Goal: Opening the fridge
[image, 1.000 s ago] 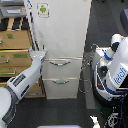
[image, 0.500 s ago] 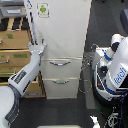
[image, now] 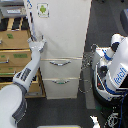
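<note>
Looks like a robotics lab to us, dressed up as a kitchen corner. We've got a white fridge [image: 60, 45] mid-frame with a tan cabinet [image: 15, 55] at the left edge, but there's also a second white and blue robot [image: 115, 70] parked at the right with loose cables [image: 92, 70] on the dark floor [image: 70, 112].

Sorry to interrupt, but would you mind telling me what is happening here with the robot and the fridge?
A PR2 arm reaches from the lower left of the exterior view up to the fridge. Its gripper is at the left edge of the large upper door, beside the wooden cabinet. The picture is too coarse to tell whether the fingers have closed on anything. The door looks shut, as do the two lower drawers. Another white and blue robot stands on the right.
</note>
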`<state>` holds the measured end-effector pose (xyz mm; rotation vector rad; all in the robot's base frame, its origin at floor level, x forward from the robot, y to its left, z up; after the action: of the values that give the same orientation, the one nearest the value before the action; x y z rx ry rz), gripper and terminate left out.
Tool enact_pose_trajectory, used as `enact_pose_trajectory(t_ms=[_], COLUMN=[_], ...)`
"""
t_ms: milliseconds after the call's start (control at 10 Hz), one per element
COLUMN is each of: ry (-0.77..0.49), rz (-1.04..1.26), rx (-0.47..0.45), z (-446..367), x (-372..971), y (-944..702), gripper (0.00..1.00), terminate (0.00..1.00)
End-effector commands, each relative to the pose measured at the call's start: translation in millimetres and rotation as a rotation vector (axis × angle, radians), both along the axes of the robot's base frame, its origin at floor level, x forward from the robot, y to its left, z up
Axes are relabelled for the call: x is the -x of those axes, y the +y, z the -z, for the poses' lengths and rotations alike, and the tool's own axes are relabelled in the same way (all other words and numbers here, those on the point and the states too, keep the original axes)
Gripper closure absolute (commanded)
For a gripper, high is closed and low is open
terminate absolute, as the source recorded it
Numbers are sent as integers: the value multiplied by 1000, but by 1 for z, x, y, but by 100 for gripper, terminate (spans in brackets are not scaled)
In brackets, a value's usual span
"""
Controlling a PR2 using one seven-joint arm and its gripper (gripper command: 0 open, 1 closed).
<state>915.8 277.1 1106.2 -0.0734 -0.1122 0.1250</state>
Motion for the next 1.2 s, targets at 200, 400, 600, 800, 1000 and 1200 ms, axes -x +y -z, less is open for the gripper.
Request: enact_pose_trajectory(t_ms=[200,400,600,800,1000,1200], ry=[-20,-15,7,5,6,4], rz=[-7,29,112,113,124,131], rx=[-81,-53,-18,-14,-22,-20], z=[22,35,56,64,67,68], x=[-4,-8,-8,-8,-4,-2], y=[66,60,41,43,42,38], gripper=[0,0,100,100,100,100], terminate=[0,0,0,0,0,0])
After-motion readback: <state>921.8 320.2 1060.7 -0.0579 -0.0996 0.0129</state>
